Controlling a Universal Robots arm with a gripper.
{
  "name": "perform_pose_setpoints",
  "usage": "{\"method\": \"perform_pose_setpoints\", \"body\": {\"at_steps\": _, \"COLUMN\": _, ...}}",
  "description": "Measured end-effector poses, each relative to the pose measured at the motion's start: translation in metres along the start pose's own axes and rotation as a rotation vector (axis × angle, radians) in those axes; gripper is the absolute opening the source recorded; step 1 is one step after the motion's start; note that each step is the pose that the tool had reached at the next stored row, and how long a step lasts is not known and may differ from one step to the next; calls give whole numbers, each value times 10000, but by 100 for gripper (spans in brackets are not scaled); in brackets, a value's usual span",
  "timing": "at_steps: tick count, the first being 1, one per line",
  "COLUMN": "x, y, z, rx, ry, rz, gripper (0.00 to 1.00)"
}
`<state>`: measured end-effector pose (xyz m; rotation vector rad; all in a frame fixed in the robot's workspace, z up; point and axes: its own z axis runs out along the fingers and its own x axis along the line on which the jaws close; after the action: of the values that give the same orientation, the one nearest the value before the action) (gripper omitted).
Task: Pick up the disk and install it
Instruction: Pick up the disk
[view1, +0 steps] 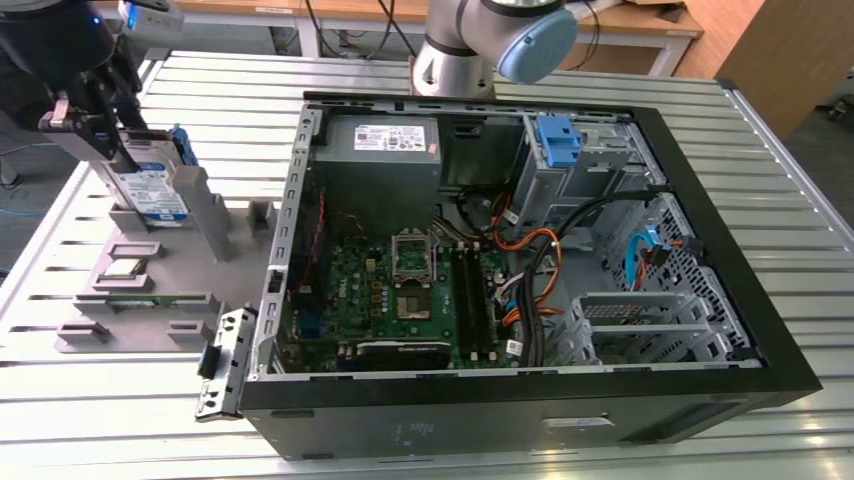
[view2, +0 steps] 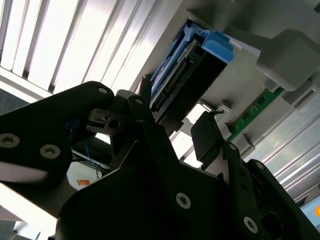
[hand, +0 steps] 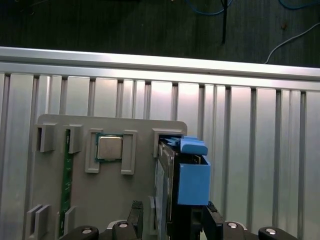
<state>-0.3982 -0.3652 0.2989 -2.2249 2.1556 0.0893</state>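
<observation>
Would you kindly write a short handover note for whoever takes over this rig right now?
Gripper: open, jaws on either side of the disk; a gap shows on one side, so it does not look clamped.
Disk: standing on edge in its slot on the grey fixture, at the exterior view's left of the open computer case.
Done: gripper placed around the disk.
Left: the disk is not yet lifted or installed in the case.
</observation>
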Motion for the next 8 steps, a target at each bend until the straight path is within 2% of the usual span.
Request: {"method": "perform_pose_setpoints", "body": {"at_steps": 8, "x": -52, "y": -4, "z": 17, "rx": 0, "ry": 0, "rz": 16, "gripper": 59}}
